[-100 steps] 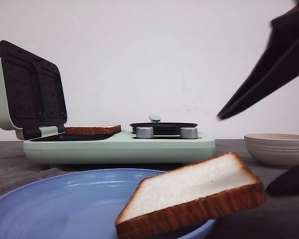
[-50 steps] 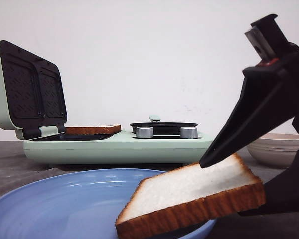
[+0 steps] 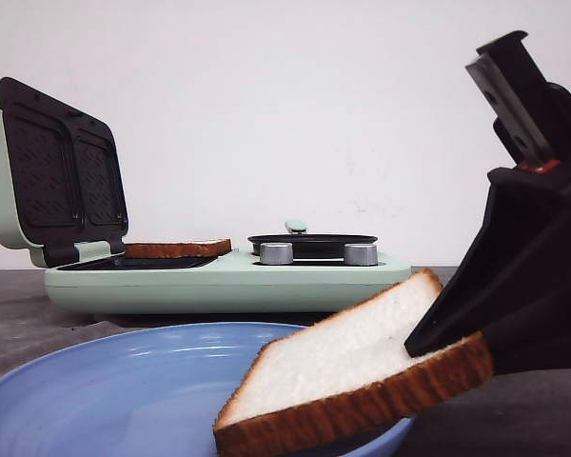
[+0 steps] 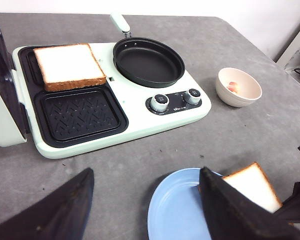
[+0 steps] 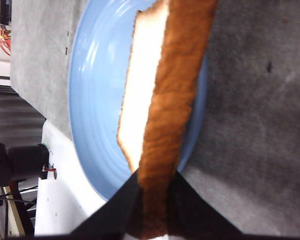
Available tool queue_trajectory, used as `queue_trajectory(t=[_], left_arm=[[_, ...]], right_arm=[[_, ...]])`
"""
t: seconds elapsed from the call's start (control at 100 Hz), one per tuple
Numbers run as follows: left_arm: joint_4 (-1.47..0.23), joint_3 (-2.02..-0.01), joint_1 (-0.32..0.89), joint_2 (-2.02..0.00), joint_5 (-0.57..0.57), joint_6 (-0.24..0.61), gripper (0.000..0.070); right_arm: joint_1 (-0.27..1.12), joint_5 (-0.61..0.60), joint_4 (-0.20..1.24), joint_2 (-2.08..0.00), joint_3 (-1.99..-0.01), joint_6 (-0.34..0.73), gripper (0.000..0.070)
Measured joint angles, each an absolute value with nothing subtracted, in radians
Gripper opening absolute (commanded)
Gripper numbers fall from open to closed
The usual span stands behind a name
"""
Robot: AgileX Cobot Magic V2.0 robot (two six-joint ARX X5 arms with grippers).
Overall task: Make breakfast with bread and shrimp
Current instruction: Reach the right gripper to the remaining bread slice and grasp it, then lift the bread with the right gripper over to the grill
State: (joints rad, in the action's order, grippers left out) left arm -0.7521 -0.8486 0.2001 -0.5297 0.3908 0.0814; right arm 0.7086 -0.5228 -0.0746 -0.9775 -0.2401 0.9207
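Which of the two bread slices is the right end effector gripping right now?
The slice on the blue plate: that bread is pinched at its crust by the right end effector and tilted. The other slice lies flat in the sandwich maker, untouched.

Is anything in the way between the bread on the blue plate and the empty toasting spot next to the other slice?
Nothing visible blocks it. The right pincer has its fingers on both sides of the bread on the blue plate. Bare table lies between the plate and the empty grill tray, whose lid stands open.
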Motion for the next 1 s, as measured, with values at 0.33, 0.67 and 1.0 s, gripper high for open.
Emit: queue_trajectory(t=[0.33,0.67,1.0], left_arm=[[-0.752,-0.849,0.200,-0.530,0.391,0.081,0.0355],[-0.746,-0.849,0.200,-0.530,0.391,0.081,0.0355],[-0.722,-0.849,0.200,-0.530,0.391,0.081,0.0355]], right_arm=[[0.709,-0.567,-0.135,-0.978,-0.249,0.921,0.0000],[0.679,-0.609,-0.146,-0.978,-0.377,0.913,0.0000],[0.567,-0.732,-0.140,-1.129,-0.514,0.886,0.0000]])
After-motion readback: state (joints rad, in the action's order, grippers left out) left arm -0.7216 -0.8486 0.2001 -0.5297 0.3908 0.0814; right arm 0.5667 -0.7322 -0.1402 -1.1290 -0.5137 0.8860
